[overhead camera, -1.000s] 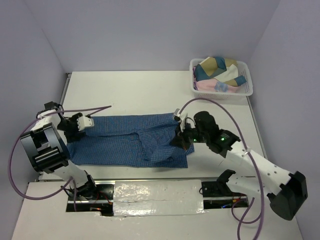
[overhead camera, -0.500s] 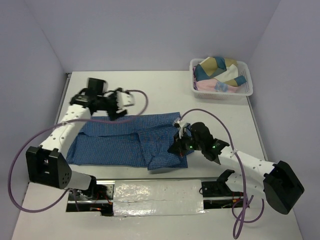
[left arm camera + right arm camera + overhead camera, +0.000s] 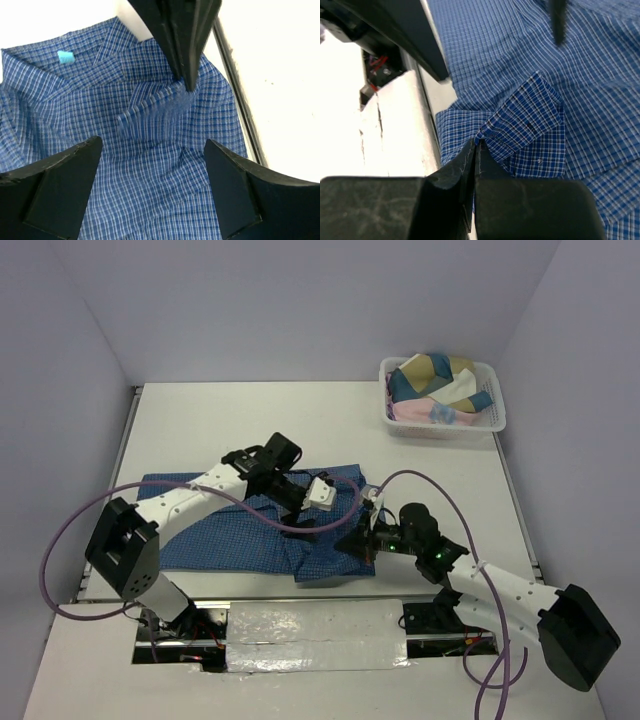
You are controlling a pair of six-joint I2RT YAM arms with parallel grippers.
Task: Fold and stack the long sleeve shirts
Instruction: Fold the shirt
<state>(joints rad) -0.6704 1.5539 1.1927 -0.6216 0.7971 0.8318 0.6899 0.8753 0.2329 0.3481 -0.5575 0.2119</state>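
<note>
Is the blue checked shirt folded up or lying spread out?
Partly folded: the blue shirt lies mostly flat on the table, only its right end doubled over, cuff turned on top.

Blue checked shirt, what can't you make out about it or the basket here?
Top view: the left arm covers the shirt's middle; the clothes in the basket are too small to identify.
Left wrist view: frame edges and the left gripper cut off the shirt; sleeves untraceable.
Right wrist view: the right gripper's fingers hide how much cloth it pinches.
</note>
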